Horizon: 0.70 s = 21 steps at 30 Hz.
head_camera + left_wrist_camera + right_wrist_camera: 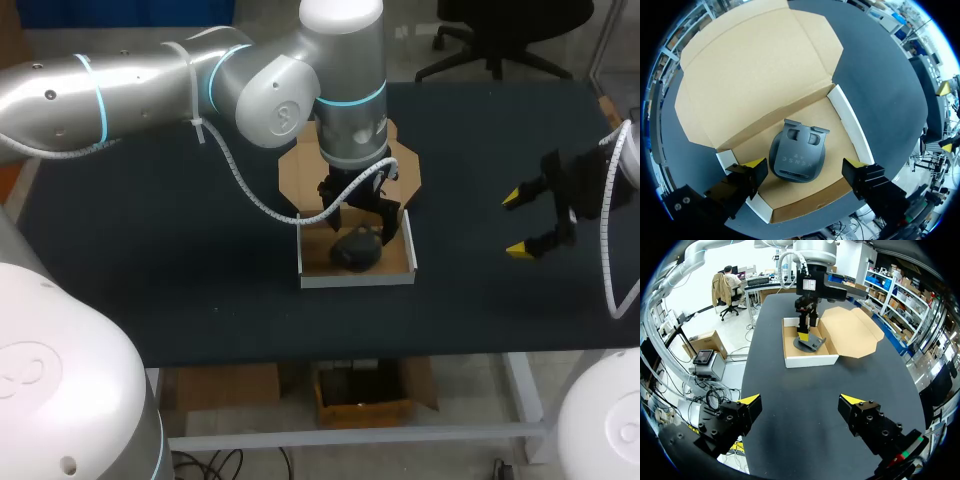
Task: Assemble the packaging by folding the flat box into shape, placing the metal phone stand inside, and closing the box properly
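Note:
A white-walled cardboard box [356, 277] [855, 127] [810, 360] stands folded into a tray near the table's middle, its brown lid [300, 165] [750, 65] [852, 330] lying open flat behind it. The dark grey metal phone stand [356, 248] [797, 155] [808, 343] rests on the box floor. My left gripper [362, 218] [805, 172] hangs open just above the box, its fingers apart on either side of the stand without touching it. My right gripper [518, 222] [800, 402] is open and empty over bare table to the right of the box.
The black table [200, 280] carries nothing else. Bare surface lies left of the box, in front of it, and between the box and my right gripper.

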{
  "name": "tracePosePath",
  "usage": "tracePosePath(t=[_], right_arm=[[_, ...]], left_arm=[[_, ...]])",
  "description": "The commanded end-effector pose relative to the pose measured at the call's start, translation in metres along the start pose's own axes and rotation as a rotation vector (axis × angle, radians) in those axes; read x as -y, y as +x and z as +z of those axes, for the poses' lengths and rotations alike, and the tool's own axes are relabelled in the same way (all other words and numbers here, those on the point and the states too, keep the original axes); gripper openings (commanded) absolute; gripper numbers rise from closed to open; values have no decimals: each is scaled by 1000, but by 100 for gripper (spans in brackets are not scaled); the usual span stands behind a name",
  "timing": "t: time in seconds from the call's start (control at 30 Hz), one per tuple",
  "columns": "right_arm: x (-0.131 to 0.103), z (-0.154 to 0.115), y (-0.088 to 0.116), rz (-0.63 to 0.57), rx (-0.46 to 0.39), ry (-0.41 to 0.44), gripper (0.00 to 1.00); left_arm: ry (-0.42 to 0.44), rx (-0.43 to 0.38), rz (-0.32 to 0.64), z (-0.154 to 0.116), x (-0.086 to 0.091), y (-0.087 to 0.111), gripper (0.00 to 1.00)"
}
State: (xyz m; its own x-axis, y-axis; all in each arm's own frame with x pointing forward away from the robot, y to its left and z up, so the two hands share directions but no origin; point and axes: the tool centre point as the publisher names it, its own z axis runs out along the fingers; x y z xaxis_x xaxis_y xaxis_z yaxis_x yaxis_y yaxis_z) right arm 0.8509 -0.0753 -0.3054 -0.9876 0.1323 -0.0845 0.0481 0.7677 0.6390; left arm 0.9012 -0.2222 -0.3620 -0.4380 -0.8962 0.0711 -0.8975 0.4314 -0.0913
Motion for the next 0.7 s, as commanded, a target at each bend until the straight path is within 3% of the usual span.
tracePosePath(t=[0.03, 0.1, 0.2, 0.7], right_arm=[[1, -1, 0, 0, -1, -2, 100], [1, -1, 0, 0, -1, -2, 100], [1, -1, 0, 0, -1, -2, 100], [1, -1, 0, 0, -1, -2, 100]], left_arm=[[-2, 4, 0, -1, 1, 1, 100], [-2, 4, 0, -1, 1, 1, 100], [2, 39, -78, 2, 0, -4, 100], [-2, 28, -295, 6, -17, 2, 100]])
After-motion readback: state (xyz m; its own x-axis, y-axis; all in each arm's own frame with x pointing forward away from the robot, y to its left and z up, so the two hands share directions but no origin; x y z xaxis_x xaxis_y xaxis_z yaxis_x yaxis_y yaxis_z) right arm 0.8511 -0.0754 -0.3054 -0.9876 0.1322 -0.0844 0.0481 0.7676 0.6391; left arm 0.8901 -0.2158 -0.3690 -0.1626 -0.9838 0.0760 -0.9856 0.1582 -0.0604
